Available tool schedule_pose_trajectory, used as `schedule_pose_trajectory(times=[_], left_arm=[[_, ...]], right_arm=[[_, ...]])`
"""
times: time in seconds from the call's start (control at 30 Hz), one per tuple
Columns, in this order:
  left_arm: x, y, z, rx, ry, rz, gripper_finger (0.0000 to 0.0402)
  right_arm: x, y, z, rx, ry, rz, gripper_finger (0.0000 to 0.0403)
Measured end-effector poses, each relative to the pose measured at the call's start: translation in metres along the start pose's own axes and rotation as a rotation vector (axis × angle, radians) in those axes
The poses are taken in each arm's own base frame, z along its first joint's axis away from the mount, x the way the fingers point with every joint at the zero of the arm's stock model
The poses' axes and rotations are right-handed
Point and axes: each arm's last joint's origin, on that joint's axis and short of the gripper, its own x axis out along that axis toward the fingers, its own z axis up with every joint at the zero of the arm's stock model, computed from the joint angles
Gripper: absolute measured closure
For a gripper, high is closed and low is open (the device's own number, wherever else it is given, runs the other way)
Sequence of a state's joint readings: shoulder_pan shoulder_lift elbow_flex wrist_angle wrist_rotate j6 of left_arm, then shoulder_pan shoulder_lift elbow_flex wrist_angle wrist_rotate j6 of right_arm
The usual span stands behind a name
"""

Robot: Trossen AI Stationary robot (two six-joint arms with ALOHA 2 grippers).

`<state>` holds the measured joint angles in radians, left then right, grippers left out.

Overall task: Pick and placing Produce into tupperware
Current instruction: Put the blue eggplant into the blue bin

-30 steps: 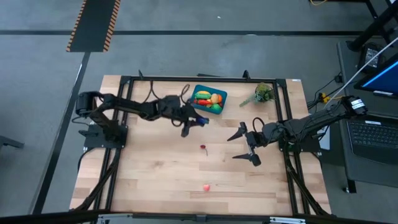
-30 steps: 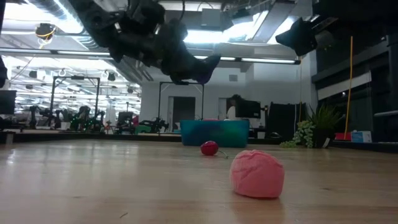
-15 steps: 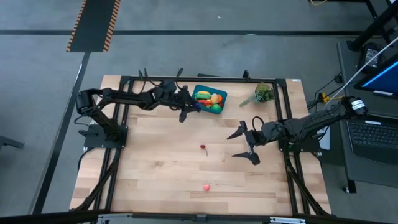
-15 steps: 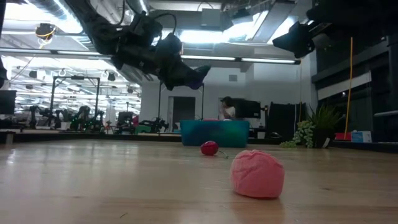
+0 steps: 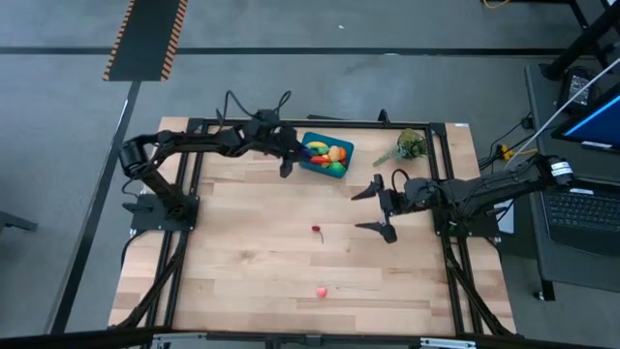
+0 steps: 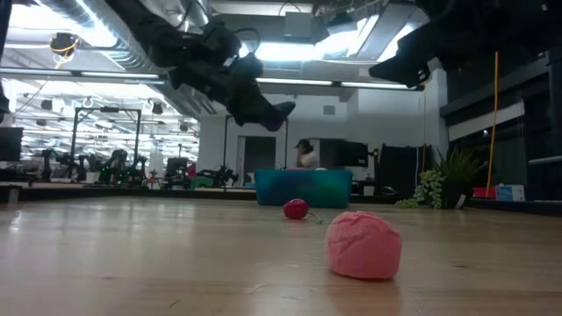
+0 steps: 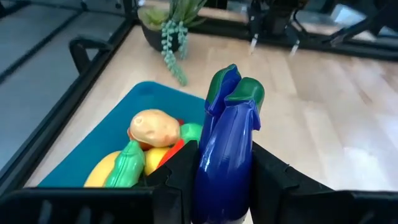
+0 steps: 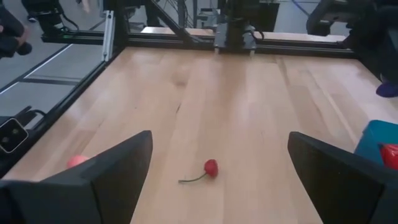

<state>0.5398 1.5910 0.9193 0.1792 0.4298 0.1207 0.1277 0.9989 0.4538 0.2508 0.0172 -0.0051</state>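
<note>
My left gripper (image 5: 290,162) hangs just left of the teal-blue tupperware (image 5: 326,155) at the table's far middle and is shut on a blue-purple toy eggplant (image 7: 227,149) with a green cap. The tub (image 7: 143,102) holds several produce pieces, among them a tan potato (image 7: 153,127). A red cherry (image 5: 317,231) lies on its side mid-table. A pink piece (image 5: 321,290) rests nearer the front edge. My right gripper (image 5: 373,208) stands open in the air, right of the cherry, with nothing between its fingers. My left gripper pinches the eggplant's body (image 7: 217,180) between its two fingers (image 7: 177,183), and the green cap end (image 7: 239,90) juts forward past them. The fingers slant down from the table's left toward the tub and lie along the eggplant. The eggplant hangs clear of table and tub.
A potted green succulent stands at the far right, beside the tub. Black frame rails (image 5: 194,121) run round the table top. In the low view the cherry (image 6: 296,209) and pink piece (image 6: 364,244) lie in front of the tub (image 6: 303,187).
My left gripper has swung toward the table's far edge and up to the tub's left side, carrying the eggplant clear of the table. My right gripper has shifted a little toward the far edge, still open.
</note>
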Motion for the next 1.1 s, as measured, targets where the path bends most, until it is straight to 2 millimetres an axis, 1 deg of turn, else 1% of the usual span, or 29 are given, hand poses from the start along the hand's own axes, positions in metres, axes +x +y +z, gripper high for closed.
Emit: schedule_pose_trajectory(times=[0.13, 0.3, 0.4, 0.5, 0.63, 0.77, 0.9, 1.1], left_arm=[[0.012, 0.011, 0.006, 0.004, 0.070, 0.002, 0.0303], [0.030, 0.033, 0.008, 0.003, 0.153, 0.019, 0.0303], [0.037, 0.046, 0.011, -0.005, 0.189, 0.046, 0.0303], [0.043, 0.055, 0.015, -0.001, 0.222, 0.046, 0.0303], [0.052, 0.064, 0.020, 0.020, 0.266, 0.056, 0.0303], [0.061, 0.072, 0.020, 0.032, 0.334, 0.048, 0.0303], [0.069, 0.080, 0.021, 0.050, 0.412, 0.093, 0.0303], [0.073, 0.089, 0.026, 0.057, 0.420, 0.100, 0.0303]], right_arm=[[0.000, -0.001, 0.000, 0.000, 0.000, -0.002, 0.0027], [0.000, -0.001, -0.003, 0.001, 0.032, -0.001, 0.0027], [0.000, -0.001, -0.005, 0.002, 0.056, -0.001, 0.0027], [0.000, -0.001, -0.006, 0.002, 0.061, -0.001, 0.0027], [0.000, -0.001, -0.006, 0.003, 0.061, -0.001, 0.0027], [0.000, -0.001, -0.006, 0.004, 0.061, -0.001, 0.0027], [0.000, -0.001, -0.006, 0.004, 0.061, -0.002, 0.0027], [0.000, -0.001, -0.006, 0.004, 0.061, -0.001, 0.0027]])
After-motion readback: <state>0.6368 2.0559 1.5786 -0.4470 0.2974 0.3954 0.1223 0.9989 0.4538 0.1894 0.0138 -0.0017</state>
